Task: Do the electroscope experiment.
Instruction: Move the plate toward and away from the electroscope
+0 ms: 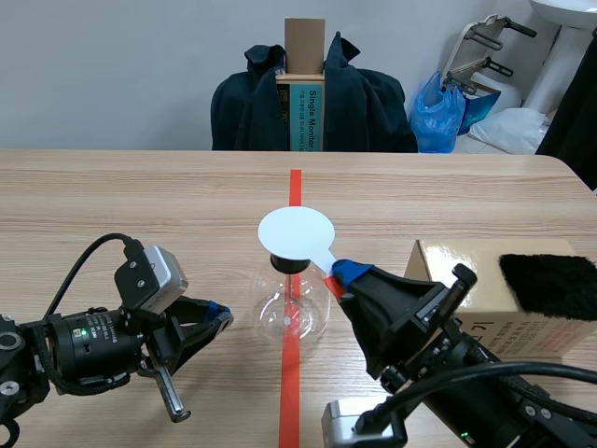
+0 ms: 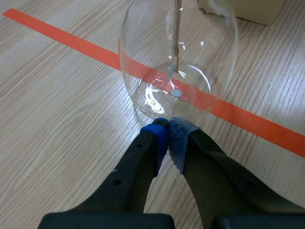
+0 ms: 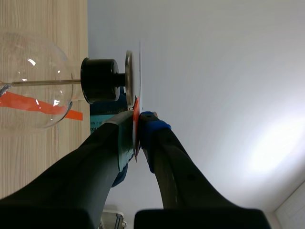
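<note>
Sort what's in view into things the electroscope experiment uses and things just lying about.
In use: electroscope flask; white paddle, gripped by the right tool over the flask's top; left tool, shut, tips at the flask; black fur cloth, likely for charging.
Lying about: cardboard box under the cloth; dark jacket; blue bag.

Beyond the far edge of the wooden worktop (image 1: pixel 140 205), a dark jacket (image 1: pixel 364 103) hangs over a chair. A tall cardboard box (image 1: pixel 305 47) stands upright in the middle of it. To its right sits a blue plastic bag (image 1: pixel 437 117), near a white pedestal basin (image 1: pixel 569 47) in the corner.
</note>
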